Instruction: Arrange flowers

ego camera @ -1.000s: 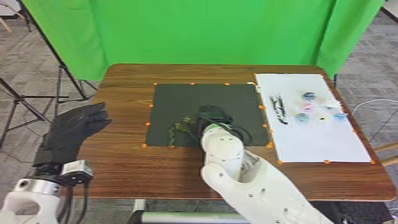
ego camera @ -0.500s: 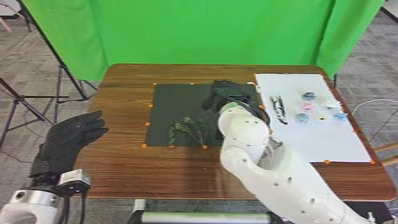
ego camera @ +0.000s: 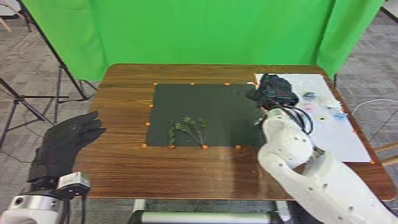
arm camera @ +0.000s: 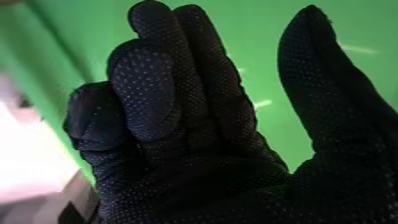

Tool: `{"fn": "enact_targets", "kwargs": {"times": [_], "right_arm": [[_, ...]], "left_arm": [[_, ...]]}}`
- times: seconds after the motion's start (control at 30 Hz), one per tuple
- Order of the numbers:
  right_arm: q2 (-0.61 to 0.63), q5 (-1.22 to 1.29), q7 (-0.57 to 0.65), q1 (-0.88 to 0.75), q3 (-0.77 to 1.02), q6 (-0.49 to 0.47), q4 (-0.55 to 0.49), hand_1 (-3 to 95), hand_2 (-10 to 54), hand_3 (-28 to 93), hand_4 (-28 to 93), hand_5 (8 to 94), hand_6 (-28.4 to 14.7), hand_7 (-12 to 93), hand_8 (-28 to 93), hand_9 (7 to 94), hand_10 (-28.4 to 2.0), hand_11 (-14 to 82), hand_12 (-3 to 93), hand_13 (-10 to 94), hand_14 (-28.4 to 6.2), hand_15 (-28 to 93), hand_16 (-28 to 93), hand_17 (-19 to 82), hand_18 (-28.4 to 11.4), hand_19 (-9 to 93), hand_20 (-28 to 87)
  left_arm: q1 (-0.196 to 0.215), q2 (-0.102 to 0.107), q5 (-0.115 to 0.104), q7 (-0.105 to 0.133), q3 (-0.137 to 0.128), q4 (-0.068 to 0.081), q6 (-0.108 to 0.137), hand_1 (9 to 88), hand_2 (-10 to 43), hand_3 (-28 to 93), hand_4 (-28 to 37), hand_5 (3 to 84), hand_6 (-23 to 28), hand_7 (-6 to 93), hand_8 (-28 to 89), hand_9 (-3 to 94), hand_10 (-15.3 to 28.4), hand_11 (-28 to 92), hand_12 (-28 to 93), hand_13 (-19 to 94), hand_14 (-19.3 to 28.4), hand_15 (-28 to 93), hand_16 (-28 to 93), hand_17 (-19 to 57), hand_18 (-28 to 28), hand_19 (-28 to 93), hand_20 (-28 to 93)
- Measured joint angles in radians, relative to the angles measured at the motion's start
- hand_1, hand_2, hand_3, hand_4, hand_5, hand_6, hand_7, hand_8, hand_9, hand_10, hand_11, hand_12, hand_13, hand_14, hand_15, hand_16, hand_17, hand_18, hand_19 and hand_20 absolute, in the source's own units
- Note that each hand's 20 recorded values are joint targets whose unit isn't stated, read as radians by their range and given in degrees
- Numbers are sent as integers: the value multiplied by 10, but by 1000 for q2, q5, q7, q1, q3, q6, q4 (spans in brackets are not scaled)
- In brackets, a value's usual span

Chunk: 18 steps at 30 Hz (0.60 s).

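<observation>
Potentially, blooms [ego camera: 339,116] on white sheet [ego camera: 345,142] could be scattered if right hand [ego camera: 276,90], empty, thumb and fingers apart, is swept too low.

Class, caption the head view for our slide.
Right hand over the white sheet, green sprigs on the dark mat.

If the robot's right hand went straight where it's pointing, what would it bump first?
The black-gloved right hand would probably bump the hanging green cloth behind the brown wooden table, though the hand's height is unclear.
</observation>
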Motion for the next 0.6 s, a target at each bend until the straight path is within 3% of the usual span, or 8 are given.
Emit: {"fn": "enact_targets", "kwargs": {"times": [0.33, 0.6], "right_arm": [[22, 21, 42, 30, -27, -109, 152, 312, -51, 757, -239, 686, -139, 134, -87, 673, -229, 279, 188, 667, -156, 740, 204, 501, -203, 932, 315], [26, 29, 70, 70, -24, -143, 174, 311, -51, 757, -238, 687, -141, 134, -85, 672, -230, 284, 186, 674, -155, 751, 198, 514, -200, 932, 332]], "left_arm": [[-11, 23, -10, 19, 18, 6, 4, 271, 37, 827, -208, 435, 122, 198, -110, 373, 208, 359, 91, 253, 272, 635, -138, -97, 225, 596, 89], [-32, 31, -9, 18, 30, 11, 3, 271, 37, 826, -208, 435, 122, 200, -111, 373, 208, 360, 91, 252, 271, 635, -138, -98, 225, 596, 88]]}}
